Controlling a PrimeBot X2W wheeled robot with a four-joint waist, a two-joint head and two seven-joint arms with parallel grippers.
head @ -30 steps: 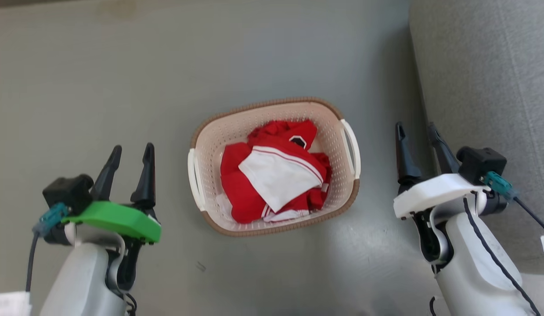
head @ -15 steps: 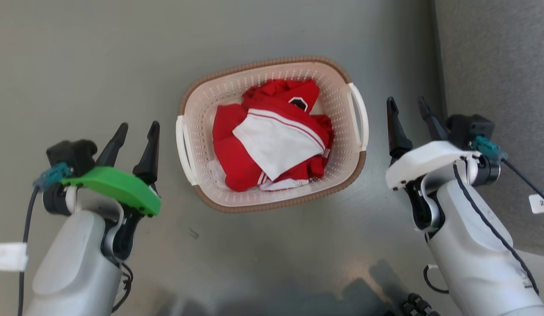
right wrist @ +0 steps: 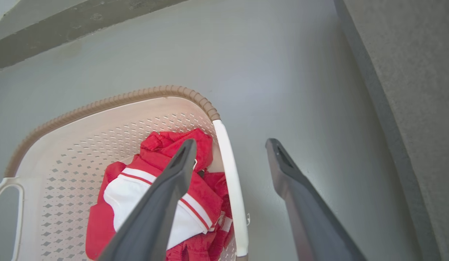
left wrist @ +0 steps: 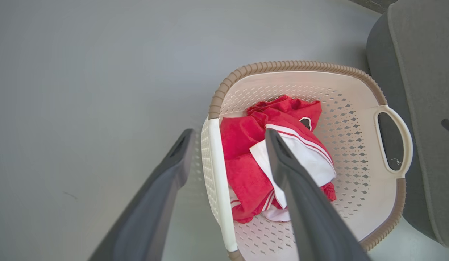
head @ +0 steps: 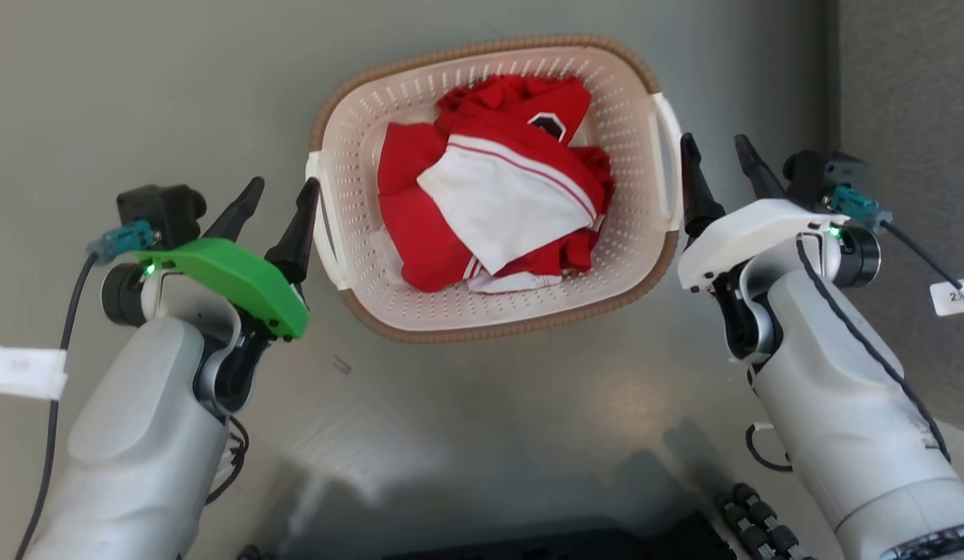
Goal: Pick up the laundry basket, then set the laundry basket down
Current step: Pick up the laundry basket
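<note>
The laundry basket (head: 482, 336) is cream with perforated walls, a brown rim and white side handles, and it stands on the grey floor holding red and white clothes (head: 489, 202). My left gripper (head: 283, 187) is open at the basket's left side. In the left wrist view my left gripper (left wrist: 228, 132) has its fingers either side of the left handle (left wrist: 217, 181). My right gripper (head: 713, 140) is open at the right side. In the right wrist view my right gripper (right wrist: 231, 141) straddles the right handle (right wrist: 229, 181). Neither gripper holds anything.
A grey upholstered piece of furniture (head: 909, 78) stands close to the right of the basket and my right arm, also seen as grey furniture (left wrist: 420, 72) from the left wrist. Bare grey floor (head: 139, 78) lies to the left and beyond. My dark base (head: 544, 537) is at the bottom edge.
The head camera has moved, so the basket sits higher and larger in the picture. Both open grippers have closed in on the basket's sides, from well apart to straddling its handles.
</note>
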